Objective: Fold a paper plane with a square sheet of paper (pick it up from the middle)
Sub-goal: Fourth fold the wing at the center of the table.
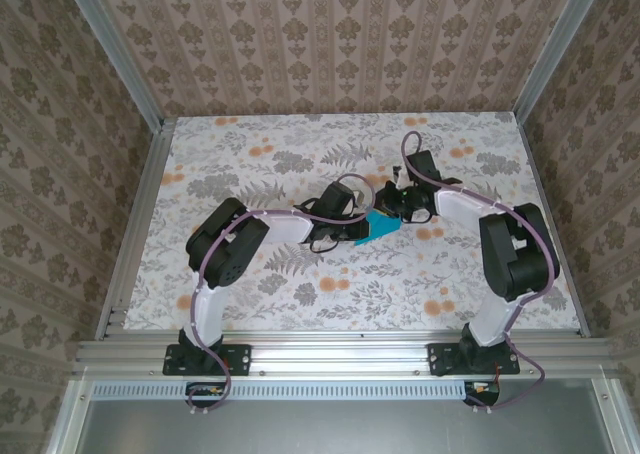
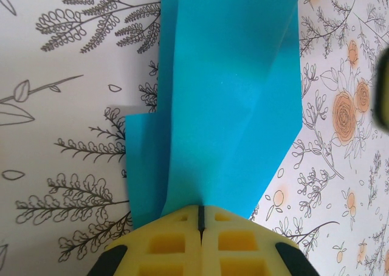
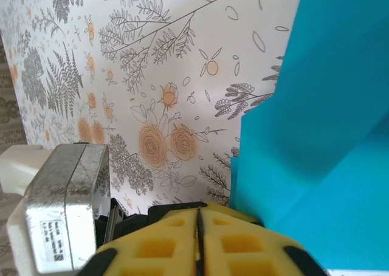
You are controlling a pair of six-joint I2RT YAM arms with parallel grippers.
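The square sheet of paper is a creased, folded bright cyan shape at the middle of the table. In the left wrist view the paper runs up from my left gripper, whose yellow pads are shut on its near edge, layers fanning out to the left. My left gripper meets the paper from the left. My right gripper sits at the paper's far right side. Its pads are pressed together with nothing visible in the seam, and the paper rises beside the right pad, overlapping that pad's outer edge.
The floral table top is framed by aluminium rails, with patterned walls behind and at both sides. A silver labelled block of the other arm sits close to my right gripper's left. A blurred yellow shape shows at the left wrist view's right edge.
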